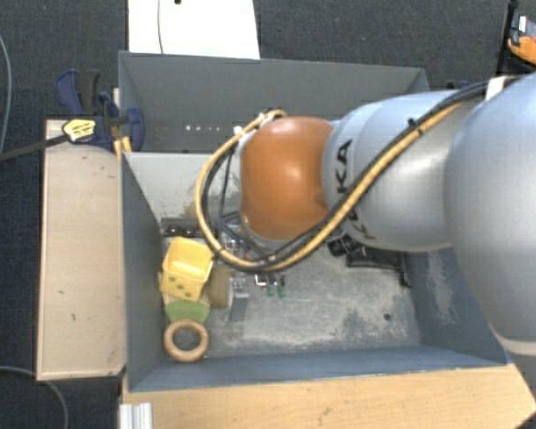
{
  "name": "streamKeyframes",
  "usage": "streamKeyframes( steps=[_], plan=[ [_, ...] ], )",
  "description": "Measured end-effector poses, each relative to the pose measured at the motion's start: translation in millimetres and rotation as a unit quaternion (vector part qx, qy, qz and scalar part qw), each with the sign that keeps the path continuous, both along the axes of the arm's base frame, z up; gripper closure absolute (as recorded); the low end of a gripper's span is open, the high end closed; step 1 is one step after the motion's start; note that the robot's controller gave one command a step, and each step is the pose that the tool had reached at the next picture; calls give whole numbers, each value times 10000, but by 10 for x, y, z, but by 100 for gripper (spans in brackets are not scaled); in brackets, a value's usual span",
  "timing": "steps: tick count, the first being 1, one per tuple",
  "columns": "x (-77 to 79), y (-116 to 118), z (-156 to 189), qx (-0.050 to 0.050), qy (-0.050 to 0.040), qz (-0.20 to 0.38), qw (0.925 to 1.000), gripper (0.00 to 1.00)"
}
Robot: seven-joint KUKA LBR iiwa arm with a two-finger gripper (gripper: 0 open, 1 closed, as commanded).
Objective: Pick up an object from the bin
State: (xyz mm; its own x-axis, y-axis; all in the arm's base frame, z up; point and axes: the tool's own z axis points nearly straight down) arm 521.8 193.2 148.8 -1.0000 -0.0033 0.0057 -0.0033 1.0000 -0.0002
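Note:
My gripper (243, 295) reaches down under the orange wrist cover into the left part of the bin, and most of it is hidden by the cover. Just left of it lies a yellow foam cube (188, 268) with dots like a die. A small tan piece (220, 290) sits between the cube and the gripper. A green object (186, 311) lies under the cube's front edge.
A tan tape roll (187, 340) lies flat in the bin's front left corner. A flat black thing (176, 228) lies behind the cube by the left wall. A black object (375, 257) pokes out from under the arm at the right. The arm covers the bin's back and right.

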Motion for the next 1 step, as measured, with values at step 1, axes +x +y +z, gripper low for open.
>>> streamKeyframes(
  steps=[1],
  plan=[
    [19,-11,47,9,-37,-33,10000,0]
  ],
)
